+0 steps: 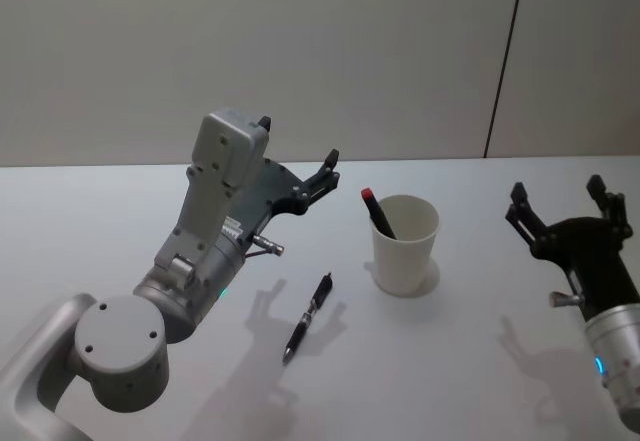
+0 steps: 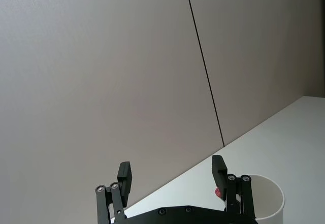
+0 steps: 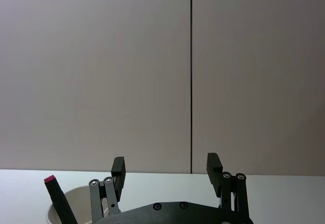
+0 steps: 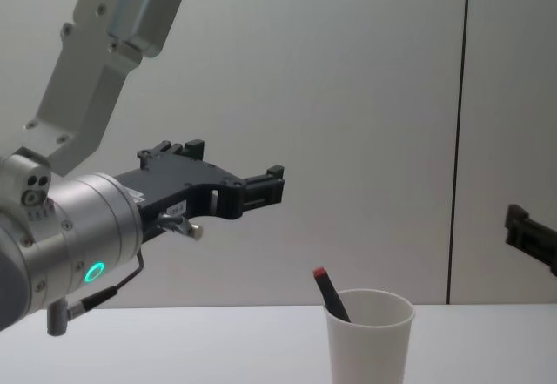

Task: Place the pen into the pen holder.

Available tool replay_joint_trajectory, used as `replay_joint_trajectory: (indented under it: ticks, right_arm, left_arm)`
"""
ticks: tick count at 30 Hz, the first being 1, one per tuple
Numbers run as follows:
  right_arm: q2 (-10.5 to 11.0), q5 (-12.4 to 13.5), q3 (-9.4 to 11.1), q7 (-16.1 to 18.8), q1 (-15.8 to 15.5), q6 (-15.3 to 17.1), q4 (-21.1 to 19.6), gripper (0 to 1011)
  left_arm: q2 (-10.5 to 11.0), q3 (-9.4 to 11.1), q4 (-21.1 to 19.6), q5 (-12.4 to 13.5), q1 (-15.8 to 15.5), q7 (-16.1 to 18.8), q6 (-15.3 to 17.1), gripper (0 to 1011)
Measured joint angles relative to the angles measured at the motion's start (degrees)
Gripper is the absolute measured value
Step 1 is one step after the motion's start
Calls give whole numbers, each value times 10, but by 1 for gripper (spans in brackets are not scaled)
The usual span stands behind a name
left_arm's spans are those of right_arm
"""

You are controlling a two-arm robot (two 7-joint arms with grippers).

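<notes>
Looking down from the head view first: the left gripper [image 1: 298,139] hangs high above the table [image 1: 100,221], fingers spread wide, holding nothing. The pen [image 1: 308,318], black, lies flat on the table below that gripper and a little to its right, closer to the robot's body than the fingertips are. Its long axis runs outward from the robot, the far end leaning toward the pen holder [image 1: 405,251]. That holder stands upright to the gripper's right and lower, near the pen's far end but apart from it, and a red-capped pen [image 1: 377,211] already leans inside. Beyond the holder hovers the right gripper [image 1: 557,196], spread and empty too, with the holder between it and the pen. My call: the left arm is the nearer one, and it would have to drop and draw back toward the body, jaws set across that diagonal.

Left wrist view now: fingers [image 2: 125,176] parted, wall [image 2: 101,56] ahead, the holder's rim just beyond one fingertip.

Right wrist view: fingers apart, holder and red cap beside one finger.

Chest view: the left gripper points level across, well above the holder's rim, and the right gripper peeks in at the edge.
</notes>
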Motion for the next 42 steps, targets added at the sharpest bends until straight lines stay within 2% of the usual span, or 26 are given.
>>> replay_joint_trajectory:
  ticks: [22,31,37,42]
  right_arm:
    - [11,8,7,-10,-25,12,-26,1001]
    - [12,9,8,-11,-28,13,-29,1002]
    - [13,9,9,-12,-29,13,-29,1002]
    - [13,10,9,-12,-29,14,-30,1002]
  left_arm:
    - [0,0,0,0,0,0,0,1008]
    - [4,-2,-12,-4,8,10,18,1008]
    - [7,-5,-26,-23,17,22,44,1008]
    - [9,-8,-35,-49,24,31,70,1008]
